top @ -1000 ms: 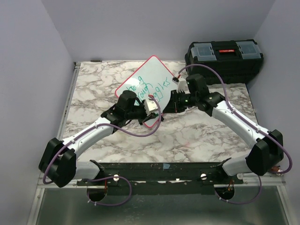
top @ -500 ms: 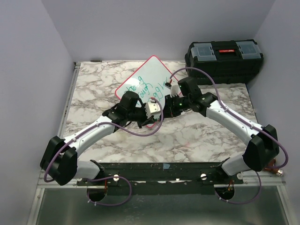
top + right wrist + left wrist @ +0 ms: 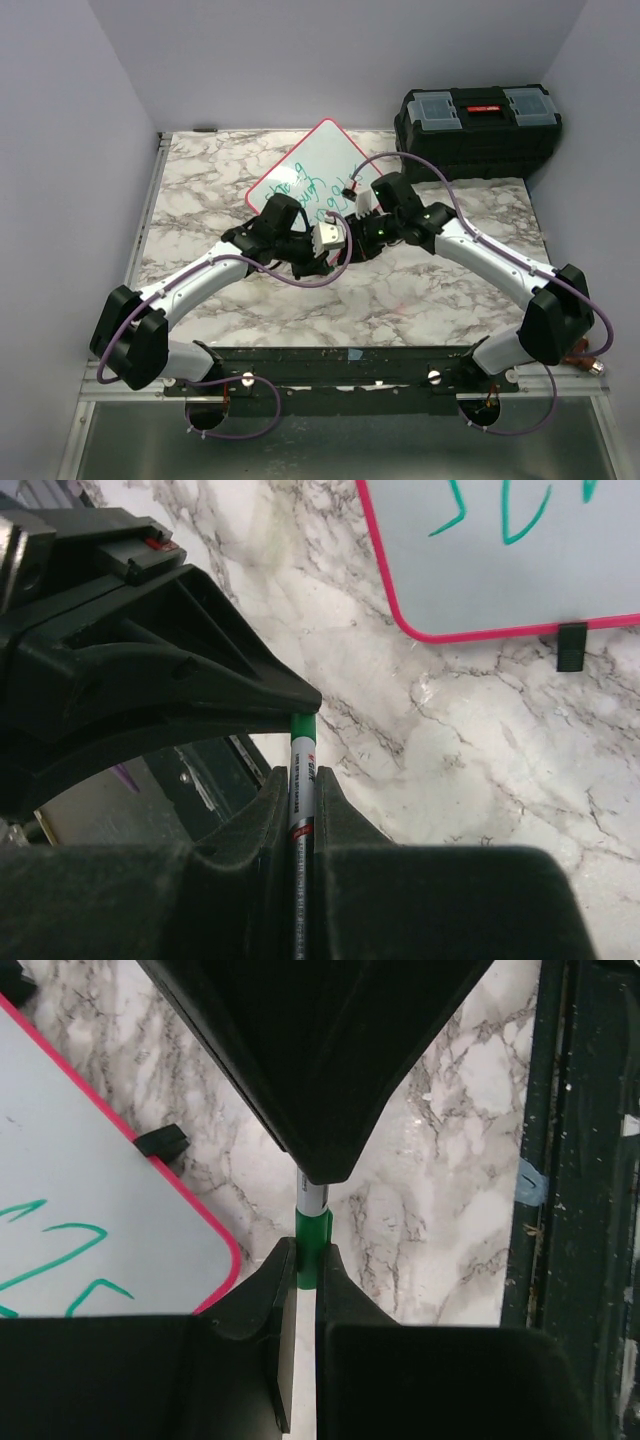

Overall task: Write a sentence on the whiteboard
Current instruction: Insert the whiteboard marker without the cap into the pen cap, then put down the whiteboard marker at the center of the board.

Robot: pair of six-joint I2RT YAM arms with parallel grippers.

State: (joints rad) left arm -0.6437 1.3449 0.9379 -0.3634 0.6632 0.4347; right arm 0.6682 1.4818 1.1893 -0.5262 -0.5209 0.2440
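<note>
The whiteboard (image 3: 312, 170), white with a pink-red frame, lies tilted on the marble table, its near corner under both grippers. The sentence (image 3: 310, 193) is green handwriting, partly hidden by the arms; a few strokes (image 3: 62, 1260) show in the left wrist view and a few strokes (image 3: 508, 510) in the right wrist view. A green marker (image 3: 302, 780) spans the two grippers well above the table. My right gripper (image 3: 302, 785) is shut on its white barrel. My left gripper (image 3: 309, 1255) is shut on its green cap (image 3: 311, 1245). In the top view, left gripper (image 3: 343, 242) and right gripper (image 3: 360, 236) meet tip to tip.
A black toolbox (image 3: 478, 125) stands at the back right corner of the table. A small black foot (image 3: 570, 646) sticks out from the whiteboard's frame. The dark metal rail (image 3: 585, 1160) runs along the table's near edge. Purple walls close in the sides.
My right arm has swung left toward the left gripper, and the left gripper has edged toward the table's near side. The two now meet over the whiteboard's near corner.
</note>
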